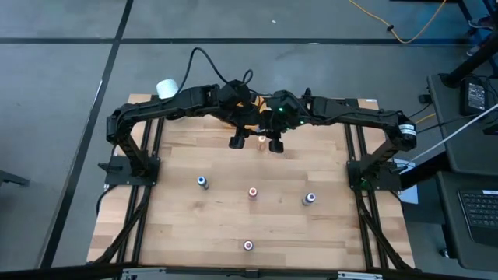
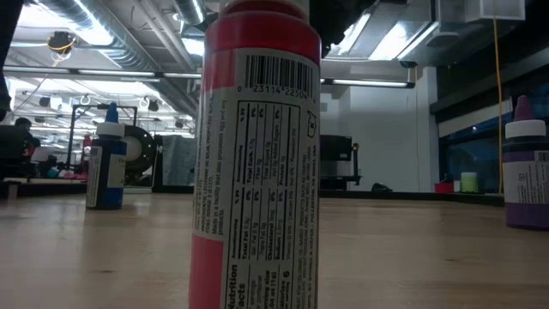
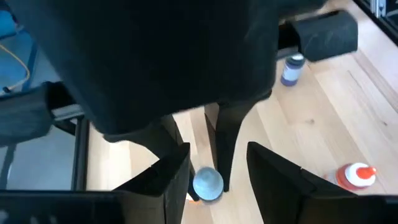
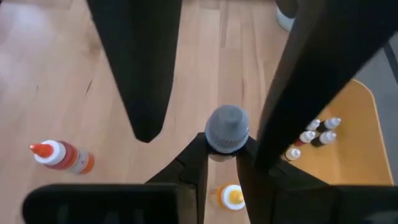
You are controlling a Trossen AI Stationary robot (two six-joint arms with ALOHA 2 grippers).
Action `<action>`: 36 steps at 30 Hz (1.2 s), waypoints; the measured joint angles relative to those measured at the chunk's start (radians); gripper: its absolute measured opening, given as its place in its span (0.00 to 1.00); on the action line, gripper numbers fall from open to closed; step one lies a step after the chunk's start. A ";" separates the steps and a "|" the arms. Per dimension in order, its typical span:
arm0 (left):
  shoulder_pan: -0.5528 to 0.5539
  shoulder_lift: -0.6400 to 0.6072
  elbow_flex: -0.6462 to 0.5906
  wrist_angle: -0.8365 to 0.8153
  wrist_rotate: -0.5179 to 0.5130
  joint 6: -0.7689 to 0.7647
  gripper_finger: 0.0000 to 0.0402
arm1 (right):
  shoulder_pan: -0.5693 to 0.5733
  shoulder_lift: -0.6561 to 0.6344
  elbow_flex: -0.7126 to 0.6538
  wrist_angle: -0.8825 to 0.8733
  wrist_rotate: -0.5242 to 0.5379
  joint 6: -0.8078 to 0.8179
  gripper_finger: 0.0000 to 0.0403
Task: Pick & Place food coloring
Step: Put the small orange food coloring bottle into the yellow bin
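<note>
My right gripper (image 1: pixel 275 144) (image 4: pixel 221 155) is shut on a small food coloring bottle with a grey cap (image 4: pixel 227 129) over the far middle of the table. My left gripper (image 1: pixel 237 141) (image 3: pixel 217 180) faces it, open, with one finger on each side of that bottle (image 3: pixel 207 183); whether a finger touches it, I cannot tell. Other bottles stand on the wood: a blue-capped one (image 1: pixel 201 182), a red one (image 1: pixel 253 192), a purple one (image 1: pixel 310 198) and one near the front edge (image 1: pixel 248 246). An orange-capped bottle (image 4: pixel 231 196) stands under the held one. My right gripper pinches the bottle just under its grey cap (image 4: pixel 219 152) between its two fingertips. The fingers slant downward at it. The cap end points up toward the wrist, and the bottle appears lifted clear of the table; its body is hidden behind the fingers.
The yellow-orange bin (image 4: pixel 354 124) beside the grippers holds several small bottles (image 4: pixel 311 137). A red-orange bottle (image 4: pixel 59 155) stands on the wood. A white cylinder (image 1: pixel 166 88) stands at the far left corner. The near half of the table has room between the standing bottles.
</note>
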 joint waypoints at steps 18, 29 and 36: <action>0.021 0.000 0.000 -0.045 -0.028 0.027 0.30 | 0.000 0.009 0.031 -0.046 0.001 -0.021 0.18; 0.027 0.000 0.000 -0.040 0.010 0.024 0.27 | 0.000 0.009 0.031 -0.045 0.002 -0.030 0.18; 0.027 0.024 0.000 -0.040 0.044 0.017 0.27 | 0.000 0.009 0.029 -0.051 0.001 -0.050 0.19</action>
